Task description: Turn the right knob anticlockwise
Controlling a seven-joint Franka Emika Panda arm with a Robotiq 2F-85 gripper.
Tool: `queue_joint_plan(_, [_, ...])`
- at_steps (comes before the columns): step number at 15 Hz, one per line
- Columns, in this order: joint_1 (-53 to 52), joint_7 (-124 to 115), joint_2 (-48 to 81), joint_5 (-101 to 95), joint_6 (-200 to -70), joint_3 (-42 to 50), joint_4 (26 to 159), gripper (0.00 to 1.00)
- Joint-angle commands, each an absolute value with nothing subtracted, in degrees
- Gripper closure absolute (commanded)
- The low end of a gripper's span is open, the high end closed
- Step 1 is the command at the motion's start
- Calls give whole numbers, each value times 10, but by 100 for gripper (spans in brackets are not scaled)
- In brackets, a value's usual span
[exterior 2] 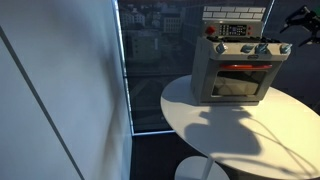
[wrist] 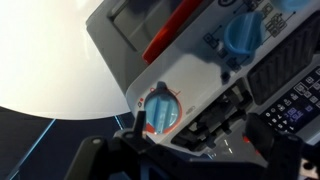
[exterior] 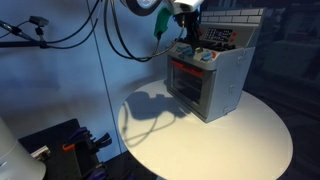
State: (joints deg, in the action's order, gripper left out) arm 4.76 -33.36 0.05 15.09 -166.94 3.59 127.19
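Round white table (exterior: 250,140) carries a toy oven (exterior: 205,85) near its 12 o'clock edge in an exterior view. Gripper (exterior: 188,30) hangs off the oven's right side, just past the 3 o'clock end of the knob row, and no contact shows. Claw spacing is wide: two dark shapes at 6 o'clock of the wrist view stand well apart. Right knob (exterior 2: 283,48) sits at the 3 o'clock end of the row. Blue knob (wrist: 160,108) lies close in the wrist view; which of the row it is, I cannot tell. Judgement: approach phase, knob not gripped, whole turn left to do.
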Motion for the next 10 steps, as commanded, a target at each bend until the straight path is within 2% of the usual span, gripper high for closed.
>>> queue_joint_plan(1, [52, -369, 20, 137, -1676, 43, 1247, 0])
queue_joint_plan(10, [48, -404, 43, 124, -1680, 59, 1224, 0])
